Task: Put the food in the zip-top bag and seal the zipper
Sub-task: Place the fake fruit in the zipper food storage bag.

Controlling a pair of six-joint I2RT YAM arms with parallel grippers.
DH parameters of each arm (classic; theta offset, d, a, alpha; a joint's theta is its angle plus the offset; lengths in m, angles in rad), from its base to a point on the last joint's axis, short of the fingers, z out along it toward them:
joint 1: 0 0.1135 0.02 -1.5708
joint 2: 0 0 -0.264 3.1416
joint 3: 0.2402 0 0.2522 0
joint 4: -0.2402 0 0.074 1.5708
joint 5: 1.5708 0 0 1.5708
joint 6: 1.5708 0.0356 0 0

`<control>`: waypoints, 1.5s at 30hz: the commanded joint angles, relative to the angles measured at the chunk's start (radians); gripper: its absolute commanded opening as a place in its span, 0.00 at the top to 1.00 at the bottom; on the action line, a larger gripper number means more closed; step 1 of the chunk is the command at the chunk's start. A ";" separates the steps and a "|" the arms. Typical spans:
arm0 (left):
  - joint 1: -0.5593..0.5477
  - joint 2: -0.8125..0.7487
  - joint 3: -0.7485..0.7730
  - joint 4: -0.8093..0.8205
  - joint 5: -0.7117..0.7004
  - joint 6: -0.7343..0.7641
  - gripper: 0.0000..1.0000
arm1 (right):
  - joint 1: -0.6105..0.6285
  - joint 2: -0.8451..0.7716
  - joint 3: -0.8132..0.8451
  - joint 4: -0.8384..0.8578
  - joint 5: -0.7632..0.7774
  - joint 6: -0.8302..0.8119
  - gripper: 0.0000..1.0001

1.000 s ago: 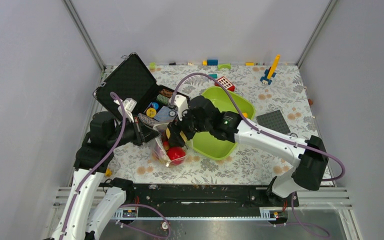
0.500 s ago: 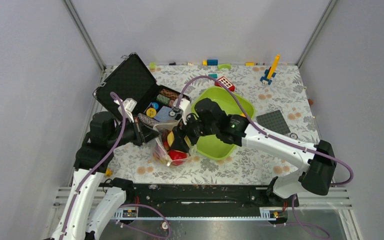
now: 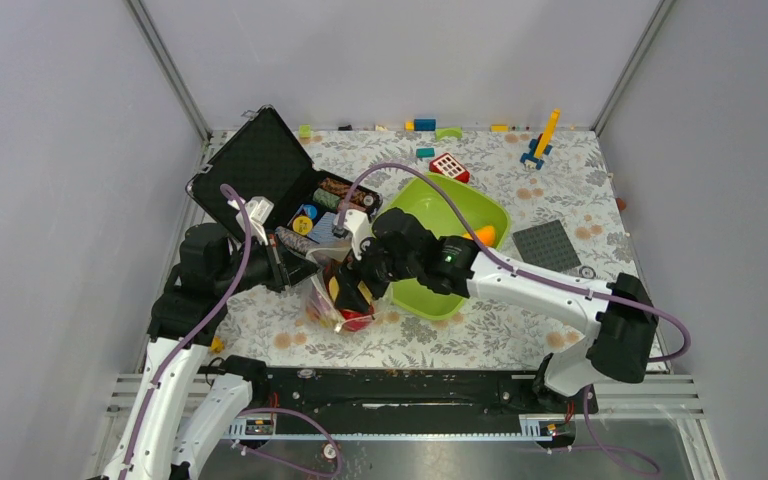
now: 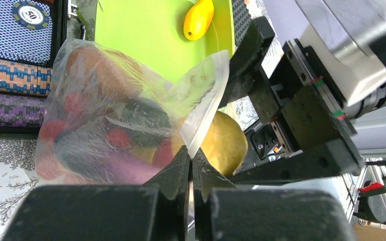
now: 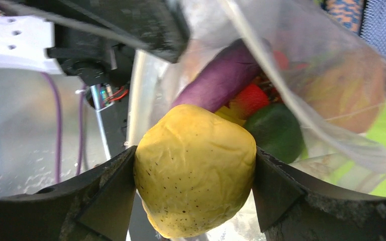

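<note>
The wrinkled yellowish toy ball (image 5: 195,160), likely light and squashy, sits clamped across its middle in the right gripper (image 5: 195,198) at the mouth of the clear, limp zip-top bag (image 4: 105,100). The left gripper (image 4: 191,168), fingers together, pinches that floppy rim.

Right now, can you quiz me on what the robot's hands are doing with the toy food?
1. True or false: the left hand pinches the zip-top bag by its edge.
2. What does the right hand hold at the bag's mouth? A) yellow ball B) banana C) spoon
3. Fill in: the orange mango lies in the lime-green ____.
Key: 1 true; 2 A; 3 tray.
</note>
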 commanded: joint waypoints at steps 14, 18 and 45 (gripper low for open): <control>0.006 -0.016 0.003 0.059 0.043 0.014 1.00 | 0.021 0.074 0.025 0.239 0.561 0.375 0.39; 0.007 -0.009 0.004 0.059 0.027 0.004 1.00 | 0.054 0.055 0.007 0.248 0.668 0.383 0.33; 0.011 -0.026 0.004 0.075 -0.029 -0.042 1.00 | 0.138 -0.028 0.012 0.236 0.621 0.214 0.00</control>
